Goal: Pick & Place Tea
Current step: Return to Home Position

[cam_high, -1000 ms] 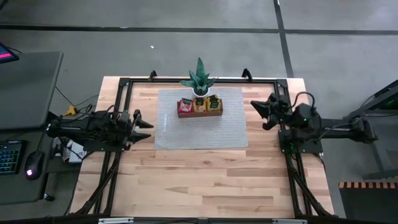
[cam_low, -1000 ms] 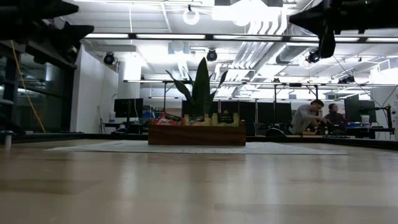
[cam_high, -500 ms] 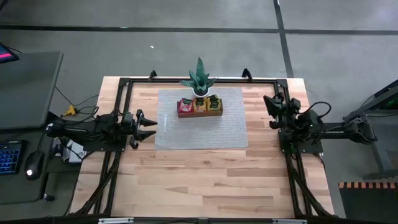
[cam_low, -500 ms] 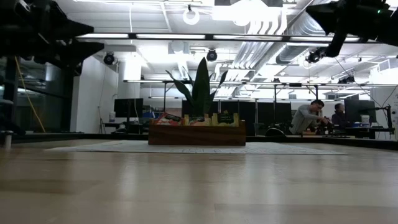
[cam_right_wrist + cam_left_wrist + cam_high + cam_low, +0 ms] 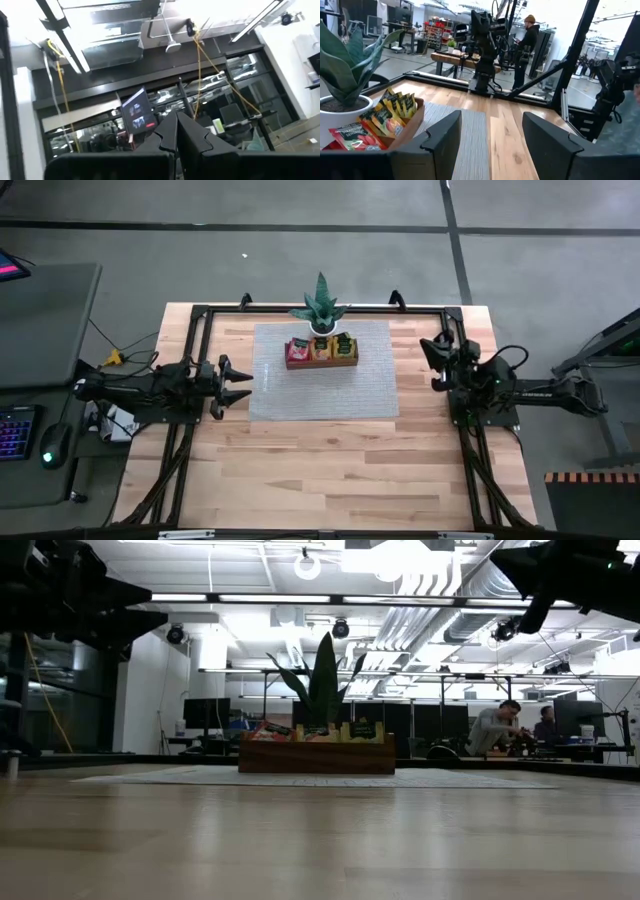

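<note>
Pale wood counter (image 5: 330, 470), seen from above: the tea packets (image 5: 321, 348) stand on edge inside the long brown wooden tray (image 5: 322, 364), red ones in its left section, orange in the middle, green and yellow in the right section. The tray sits at the far edge of a grey woven mat (image 5: 322, 395), with a spiky green potted plant (image 5: 320, 308) just behind it. No packet lies loose on the mat or the bare boards.

The left pincer (image 5: 242, 380) hangs over the mat's left border, well apart from the tray, its two fingers spread wide with nothing between them. Its wrist camera looks across the mat (image 5: 465, 145) past the released pincer (image 5: 491, 125) to the packets (image 5: 385, 117) in the tray (image 5: 415, 117) beside the plant (image 5: 350, 60); a person (image 5: 527, 40) stands in the room beyond.

The right pincer (image 5: 432, 352) is off the mat at the counter's right side, tilted up toward the ceiling, and its wrist camera shows it (image 5: 176, 135) clenched and carrying nothing.

From counter height the tray (image 5: 316, 756) stands alone mid-frame, and people (image 5: 495, 728) sit at desks far behind
</note>
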Tool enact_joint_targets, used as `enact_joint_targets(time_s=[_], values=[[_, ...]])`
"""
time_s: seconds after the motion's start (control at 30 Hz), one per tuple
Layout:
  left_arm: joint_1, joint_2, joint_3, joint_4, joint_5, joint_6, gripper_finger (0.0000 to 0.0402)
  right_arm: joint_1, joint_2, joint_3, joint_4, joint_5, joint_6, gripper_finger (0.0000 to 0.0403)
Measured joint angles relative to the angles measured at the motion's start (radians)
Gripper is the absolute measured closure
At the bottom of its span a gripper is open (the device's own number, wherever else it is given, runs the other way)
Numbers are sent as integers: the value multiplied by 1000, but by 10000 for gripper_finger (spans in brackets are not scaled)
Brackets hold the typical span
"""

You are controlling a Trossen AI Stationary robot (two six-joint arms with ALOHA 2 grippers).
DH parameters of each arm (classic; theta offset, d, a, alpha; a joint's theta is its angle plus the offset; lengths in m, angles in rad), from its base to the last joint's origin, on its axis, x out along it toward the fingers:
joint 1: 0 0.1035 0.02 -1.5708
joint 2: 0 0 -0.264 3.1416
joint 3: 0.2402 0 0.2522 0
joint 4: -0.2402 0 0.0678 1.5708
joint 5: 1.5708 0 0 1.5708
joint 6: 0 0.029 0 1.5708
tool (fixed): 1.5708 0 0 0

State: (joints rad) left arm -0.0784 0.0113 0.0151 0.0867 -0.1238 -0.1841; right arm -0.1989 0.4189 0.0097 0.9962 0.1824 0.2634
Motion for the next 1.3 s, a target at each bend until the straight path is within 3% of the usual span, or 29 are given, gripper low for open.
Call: enact_joint_targets(time_s=[0.1, 0.53, 0.7, 0.9, 1.17, 1.3], values=[[0, 0, 0, 0, 0, 1, 192, 4, -2, 0, -34, -18, 14, 403], [0, 0, -1, -54, 0, 31, 192, 34, -1, 0, -517, -30, 131, 403], [0, 0, -2, -53, 0, 31, 192, 55, -13, 0, -571, -57, 136, 403], [0, 0, -2, -52, -1, 33, 192, 81, -136, 0, -598, -58, 83, 403], [0, 0, -2, -52, -2, 72, 192, 82, -407, 0, -858, -54, 74, 403], [0, -1, -2, -57, -16, 78, 192, 82, -403, 0, -891, -63, 68, 403]])
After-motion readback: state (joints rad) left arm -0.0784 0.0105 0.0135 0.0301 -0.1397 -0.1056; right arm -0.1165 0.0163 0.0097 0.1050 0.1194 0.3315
